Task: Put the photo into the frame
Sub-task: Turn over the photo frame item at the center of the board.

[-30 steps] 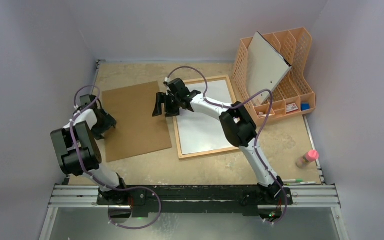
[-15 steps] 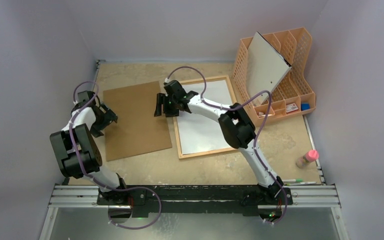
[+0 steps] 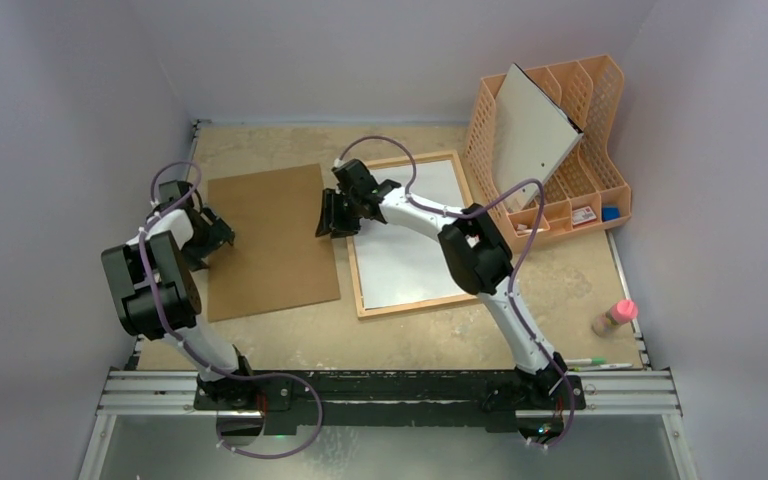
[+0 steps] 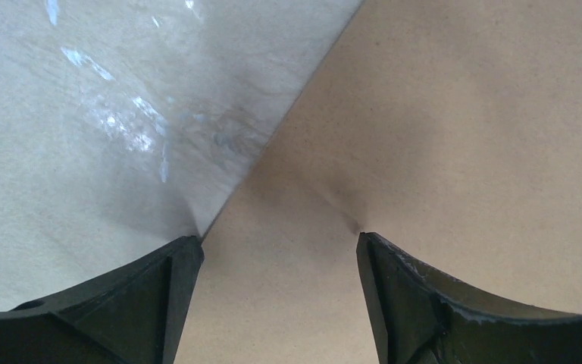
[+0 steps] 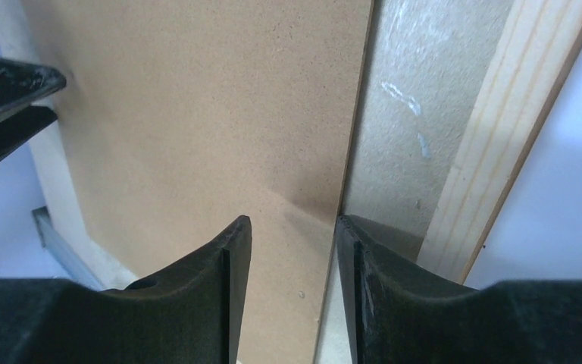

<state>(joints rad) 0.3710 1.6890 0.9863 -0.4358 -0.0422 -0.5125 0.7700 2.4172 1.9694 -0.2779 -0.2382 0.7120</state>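
Hardboard (image 3: pixel 272 240) lies flat between your arms, seemingly so each can take one side: your left gripper (image 4: pixel 279 241) stands wide open astride its left edge, your right gripper (image 5: pixel 293 221) half open astride its right edge, neither clamping anything. The photo (image 3: pixel 400 265) lies white back up inside the frame (image 3: pixel 410 304), just right of the right gripper, untouched.

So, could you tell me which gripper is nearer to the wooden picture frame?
Right. The right gripper sits beside the frame's left rail, at the hardboard panel's right edge; the left gripper is across that panel, at its left edge.
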